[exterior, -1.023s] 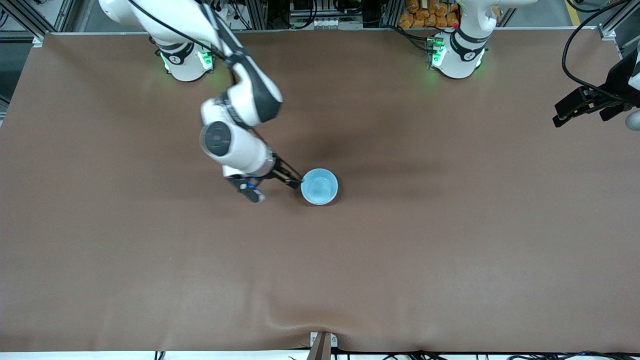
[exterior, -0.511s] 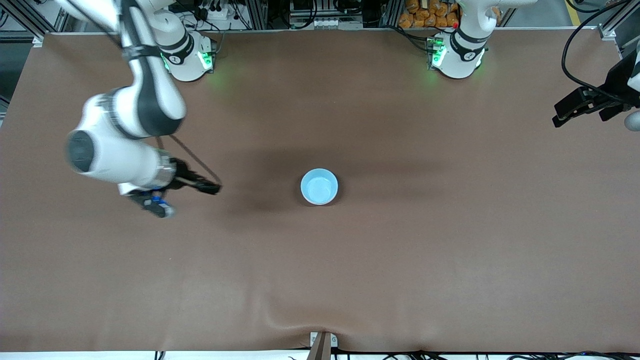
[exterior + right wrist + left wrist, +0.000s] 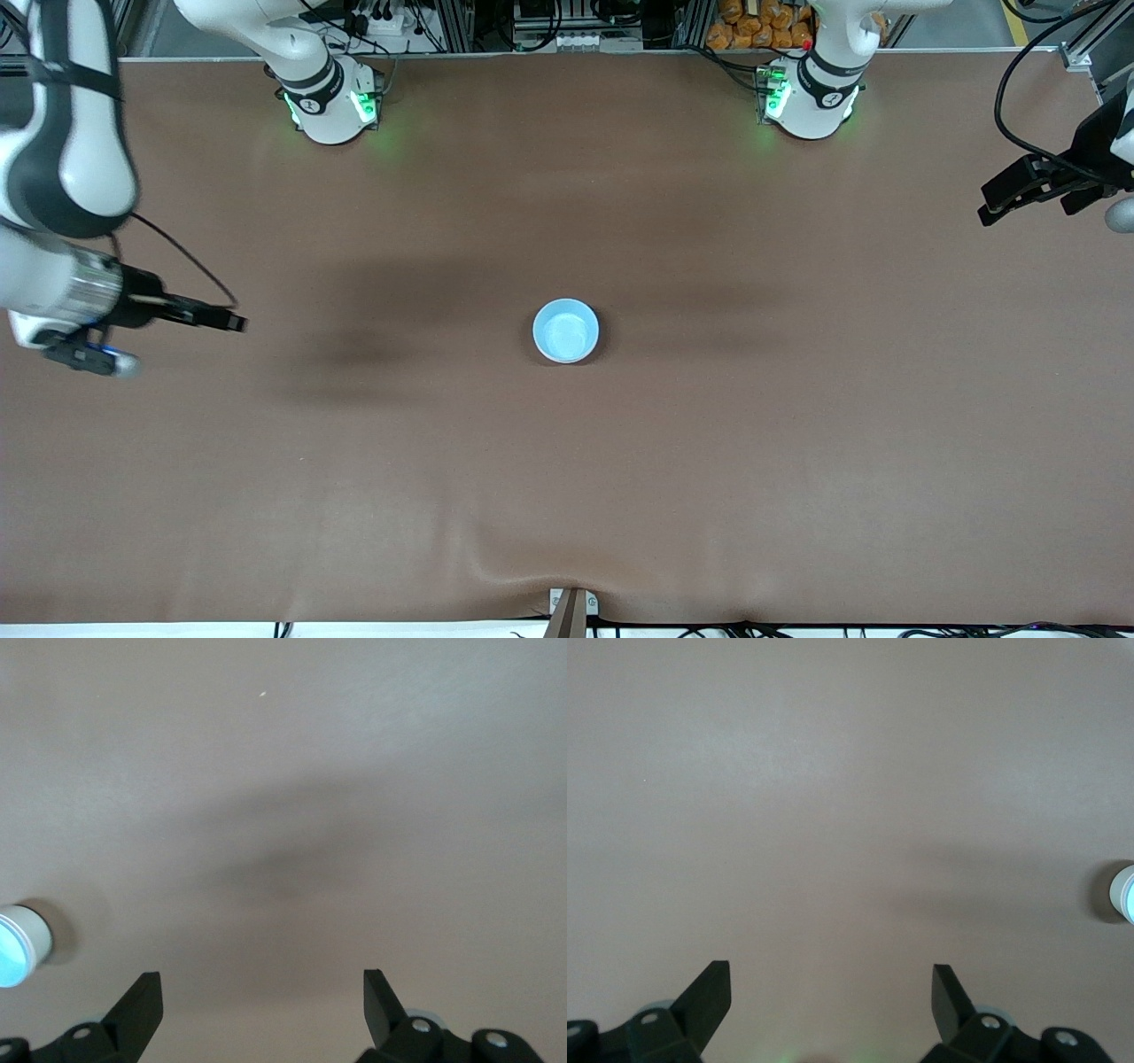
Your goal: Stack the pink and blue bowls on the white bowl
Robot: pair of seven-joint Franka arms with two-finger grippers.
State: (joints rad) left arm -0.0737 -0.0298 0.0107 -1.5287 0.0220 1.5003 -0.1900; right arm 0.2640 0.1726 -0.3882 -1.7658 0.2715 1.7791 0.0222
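I see the blue bowl (image 3: pixel 566 330) sitting upright near the middle of the brown table (image 3: pixel 673 461), its rim uppermost; from above only this blue one shows, so I cannot tell what it rests in or on. In the right wrist view its outer wall (image 3: pixel 37 942) looks whitish under the blue inside.

My right gripper (image 3: pixel 232 322) hangs over the table at the right arm's end, well apart from the bowl, fingers spread wide and holding nothing — bare cloth lies between them in its wrist view. My left gripper (image 3: pixel 1005 202) hangs at the left arm's end, over the table's edge, likewise spread and empty.

Wide open cloth surrounds the bowl on every side. A wrinkle (image 3: pixel 523 571) puckers the cloth at the edge nearest the front camera, by a small bracket (image 3: pixel 571 607).
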